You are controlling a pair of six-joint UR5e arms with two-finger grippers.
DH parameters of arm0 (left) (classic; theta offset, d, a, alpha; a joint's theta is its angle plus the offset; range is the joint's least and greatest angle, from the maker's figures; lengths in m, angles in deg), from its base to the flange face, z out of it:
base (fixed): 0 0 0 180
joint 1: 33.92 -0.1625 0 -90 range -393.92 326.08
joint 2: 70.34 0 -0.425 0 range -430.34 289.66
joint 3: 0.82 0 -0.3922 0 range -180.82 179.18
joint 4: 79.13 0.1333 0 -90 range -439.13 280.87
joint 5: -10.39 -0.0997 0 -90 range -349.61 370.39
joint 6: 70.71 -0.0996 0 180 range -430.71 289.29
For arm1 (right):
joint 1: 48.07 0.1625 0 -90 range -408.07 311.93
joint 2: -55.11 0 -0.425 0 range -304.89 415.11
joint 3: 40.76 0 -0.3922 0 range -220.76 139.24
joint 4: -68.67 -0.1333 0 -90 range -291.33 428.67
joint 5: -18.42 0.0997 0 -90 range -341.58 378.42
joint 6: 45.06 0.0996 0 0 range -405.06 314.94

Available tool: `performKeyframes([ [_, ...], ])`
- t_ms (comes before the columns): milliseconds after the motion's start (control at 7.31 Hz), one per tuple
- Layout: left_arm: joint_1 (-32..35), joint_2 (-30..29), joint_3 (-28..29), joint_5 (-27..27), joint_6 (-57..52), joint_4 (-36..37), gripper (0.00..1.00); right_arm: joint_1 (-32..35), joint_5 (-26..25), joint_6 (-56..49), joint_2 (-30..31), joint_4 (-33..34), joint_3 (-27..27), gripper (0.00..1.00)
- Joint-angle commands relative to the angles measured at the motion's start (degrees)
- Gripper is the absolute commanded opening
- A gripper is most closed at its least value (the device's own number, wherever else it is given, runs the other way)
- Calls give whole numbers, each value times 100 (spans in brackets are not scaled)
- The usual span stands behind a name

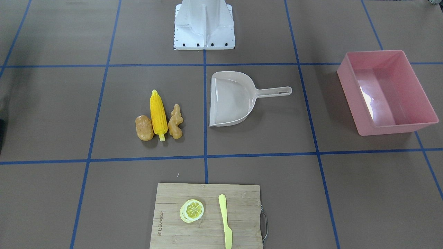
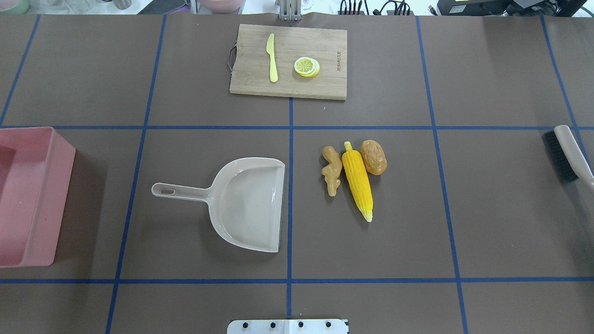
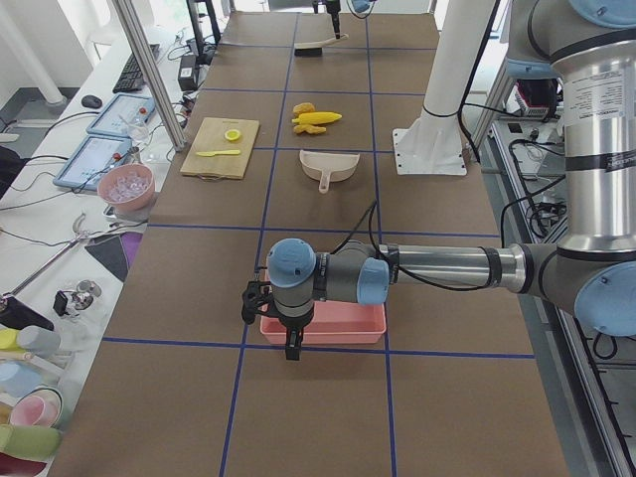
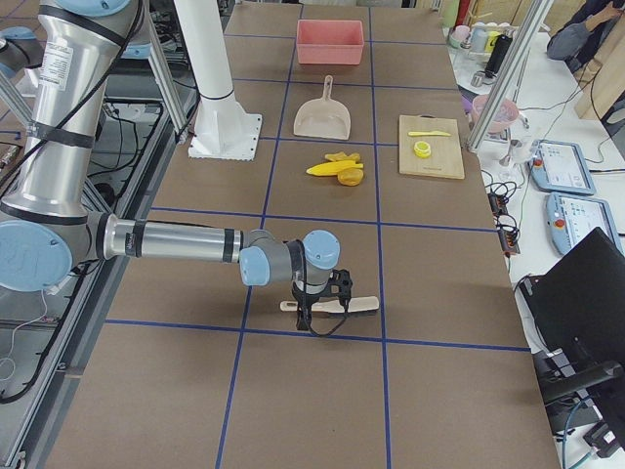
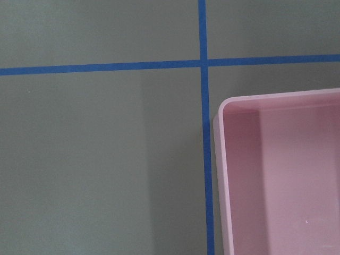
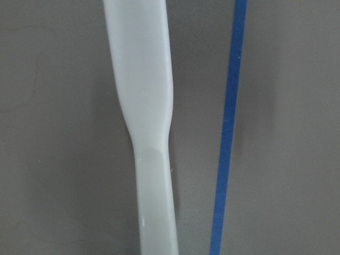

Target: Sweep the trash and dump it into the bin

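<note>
The trash lies together on the table: a yellow corn cob (image 1: 158,114), a brown potato (image 1: 144,128) and a tan ginger root (image 1: 175,122). A beige dustpan (image 1: 232,100) lies next to them, its mouth facing them. The empty pink bin (image 1: 349,90) stands at the table's end on my left. My left gripper (image 3: 291,343) hangs over the bin's outer corner (image 5: 223,159); it is open. My right gripper (image 4: 314,318) hangs just over the handle (image 6: 146,106) of a brush (image 2: 568,157) lying on the table; it is open; I cannot tell if it is starting to close.
A wooden cutting board (image 1: 242,221) at the table's far edge carries a lemon slice (image 1: 192,210) and a pale yellow knife (image 1: 225,221). The white base of the robot (image 1: 204,24) stands at the near edge. Blue tape lines cross the brown table.
</note>
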Motion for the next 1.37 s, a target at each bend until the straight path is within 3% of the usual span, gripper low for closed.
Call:
performKeyframes([
  [0,-3,-82,3,-12,5,14,99,-274,-12,4,-86,0,146,87],
  [137,-12,-186,-23,-12,5,58,99,-318,-21,-31,-260,9,259,68],
  [274,-38,-405,-110,-21,-4,363,99,-380,-29,-40,-323,26,295,28],
  [411,-64,-947,-146,-21,-47,1166,99,-398,-29,-14,-332,61,295,0],
  [547,-186,-1361,-155,-21,-57,1531,99,-406,-38,-22,-341,70,295,0],
  [958,-1160,-1803,-1004,-108,-4,1614,99,-415,-73,-40,-333,70,216,0],
  [1232,-1853,-2286,-1191,-126,13,1745,99,-249,-170,-84,-420,0,146,0],
])
